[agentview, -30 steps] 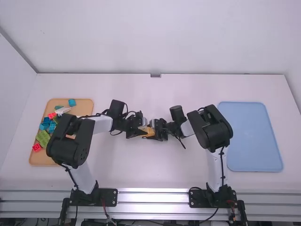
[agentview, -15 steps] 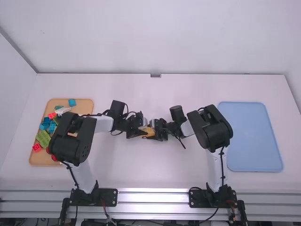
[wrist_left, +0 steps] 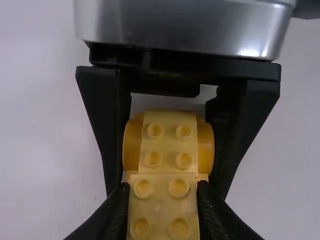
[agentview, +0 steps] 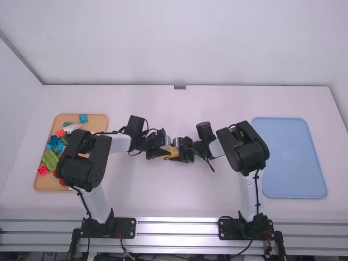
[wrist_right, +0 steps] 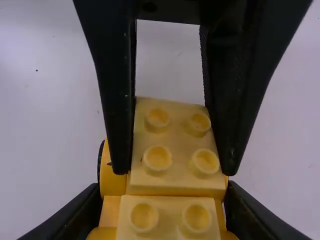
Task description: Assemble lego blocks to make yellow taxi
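At mid-table in the high view, the left gripper (agentview: 165,152) and right gripper (agentview: 180,151) meet at a small yellow lego assembly (agentview: 172,154). In the left wrist view, the left gripper (wrist_left: 162,192) is shut on a studded yellow block (wrist_left: 164,206); beyond it the other gripper's fingers flank a wider part with rounded yellow sides (wrist_left: 205,147). The right wrist view has the right gripper (wrist_right: 163,195) shut around the orange-yellow lower part (wrist_right: 109,212), while the left gripper's fingers hold the studded block (wrist_right: 175,172) from the far side. Stacked yellow pieces touch each other.
An orange tray (agentview: 97,117) at the left holds blue, red, green and white pieces, partly behind the left arm. A light blue tray (agentview: 293,157) lies at the right, beyond the right arm's elbow.
The left arm's elbow has shifted slightly to the right since the earliest frame, uncovering red round pieces in the orange tray. Both grippers have stayed at the yellow assembly.
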Robot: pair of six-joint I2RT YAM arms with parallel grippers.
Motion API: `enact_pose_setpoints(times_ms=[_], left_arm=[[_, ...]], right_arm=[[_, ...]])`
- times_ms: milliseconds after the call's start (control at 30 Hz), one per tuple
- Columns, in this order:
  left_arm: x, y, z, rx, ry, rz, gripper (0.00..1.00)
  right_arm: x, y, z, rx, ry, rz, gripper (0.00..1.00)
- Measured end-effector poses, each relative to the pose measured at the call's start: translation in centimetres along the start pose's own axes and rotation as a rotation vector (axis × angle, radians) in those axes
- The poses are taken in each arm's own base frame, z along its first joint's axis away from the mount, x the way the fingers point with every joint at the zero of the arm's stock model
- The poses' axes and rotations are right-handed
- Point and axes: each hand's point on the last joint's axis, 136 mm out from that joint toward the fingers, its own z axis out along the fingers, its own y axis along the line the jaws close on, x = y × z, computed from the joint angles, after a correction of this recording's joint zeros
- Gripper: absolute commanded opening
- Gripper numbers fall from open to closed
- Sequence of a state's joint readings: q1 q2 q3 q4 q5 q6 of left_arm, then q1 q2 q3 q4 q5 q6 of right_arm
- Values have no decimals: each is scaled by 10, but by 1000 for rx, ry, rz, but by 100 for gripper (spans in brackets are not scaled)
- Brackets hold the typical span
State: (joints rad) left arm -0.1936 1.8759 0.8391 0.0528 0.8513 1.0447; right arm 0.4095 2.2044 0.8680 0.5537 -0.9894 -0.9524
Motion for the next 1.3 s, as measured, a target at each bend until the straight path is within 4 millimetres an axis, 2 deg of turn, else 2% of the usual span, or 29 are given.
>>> enact_pose_setpoints(times_ms=[100,233,367,600,667,700,733,767,1000,1300], left_arm=[[-1,3,0,-11,-2,8,69],[-3,2,0,-4,-13,7,70],[-3,2,-1,-6,-19,8,74],[0,1,-7,1,-20,-30,74],[-2,0,-12,5,-26,-42,66],[-2,0,-12,5,-26,-42,66],[-9,0,-15,1,-40,-30,9],[-12,1,-17,-2,-47,-25,2],[-18,1,-20,-5,-59,-11,2],[-7,-1,-13,11,-47,-36,2]], right_arm=[[0,0,0,0,0,1,40],[0,0,0,0,0,0,39],[0,0,0,0,0,1,40],[0,0,0,-2,1,2,40],[0,0,0,-1,1,3,40],[0,0,0,-1,1,3,40],[0,0,0,-1,1,3,40],[0,0,0,-1,1,2,40],[0,0,0,-1,1,3,40],[0,0,0,-1,1,5,40]])
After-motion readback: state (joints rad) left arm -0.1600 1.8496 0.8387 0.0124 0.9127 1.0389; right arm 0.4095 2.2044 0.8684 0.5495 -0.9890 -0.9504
